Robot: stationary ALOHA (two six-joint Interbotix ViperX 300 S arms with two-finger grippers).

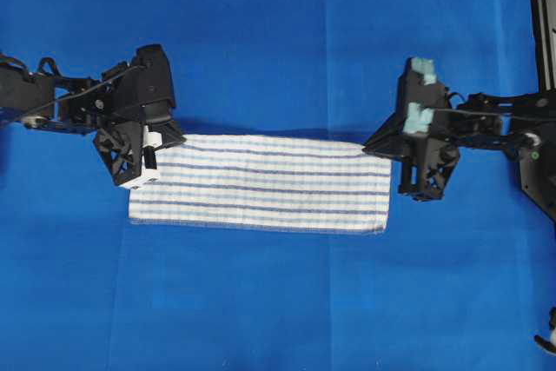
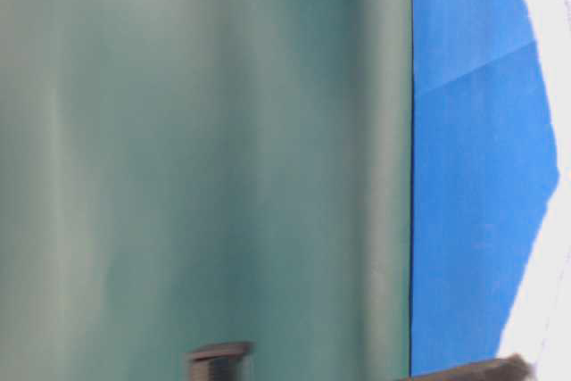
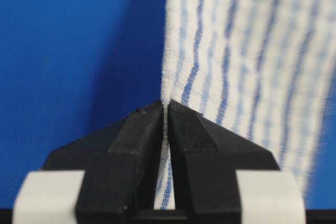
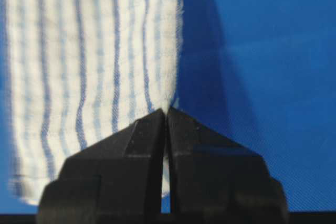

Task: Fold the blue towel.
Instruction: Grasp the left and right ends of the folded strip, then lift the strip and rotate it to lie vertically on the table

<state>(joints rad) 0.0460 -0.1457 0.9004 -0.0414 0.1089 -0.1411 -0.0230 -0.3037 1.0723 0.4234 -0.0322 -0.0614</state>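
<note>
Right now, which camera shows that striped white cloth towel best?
The overhead view: the whole striped white cloth towel shows against the blue table covering, a hand at each end. Each wrist view shows only one pinched corner up close. The table-level view shows only part of it, at the right edge.

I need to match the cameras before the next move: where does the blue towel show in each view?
Overhead: blue towel, centre, between both grippers.
Table-level: part of it, at the right edge.
Left wrist: upper right, edge pinched in the left gripper.
Right wrist: upper left, edge pinched in the right gripper.
Shared landmark: the blue table covering.
</note>
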